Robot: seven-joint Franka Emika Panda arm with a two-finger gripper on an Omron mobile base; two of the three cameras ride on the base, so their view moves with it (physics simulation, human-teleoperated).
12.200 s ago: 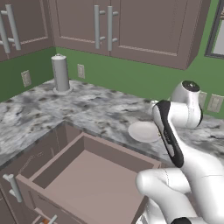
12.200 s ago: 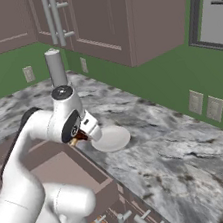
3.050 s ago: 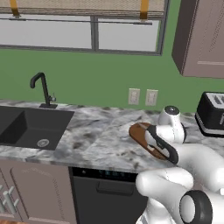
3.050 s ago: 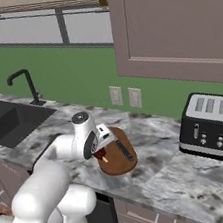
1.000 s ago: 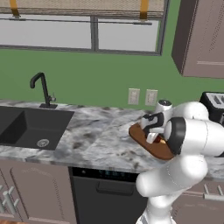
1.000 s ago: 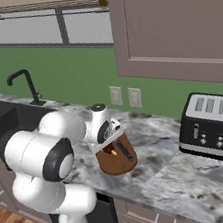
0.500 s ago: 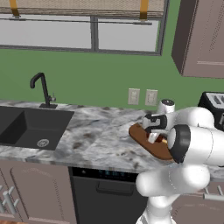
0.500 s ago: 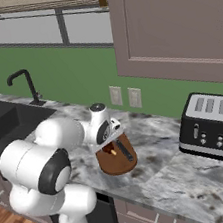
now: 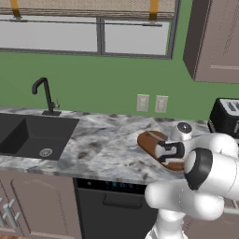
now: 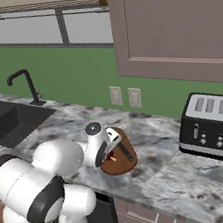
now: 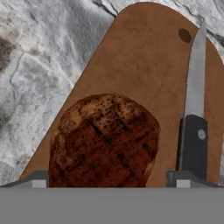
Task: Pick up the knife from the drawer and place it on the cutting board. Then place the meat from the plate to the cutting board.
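The jaws stood released around the meat, which lay on the cutting board beside the knife. Lifting carelessly could nudge either off onto the counter.

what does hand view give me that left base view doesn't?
Hand view: the meat lying on the cutting board, the knife beside it along one edge, the board's hanging hole, and the open gripper with a fingertip on each side of the meat. Left base view: the sink, faucet, wall outlets, toaster, window and upper cabinet. Both share: the cutting board on the marbled counter.
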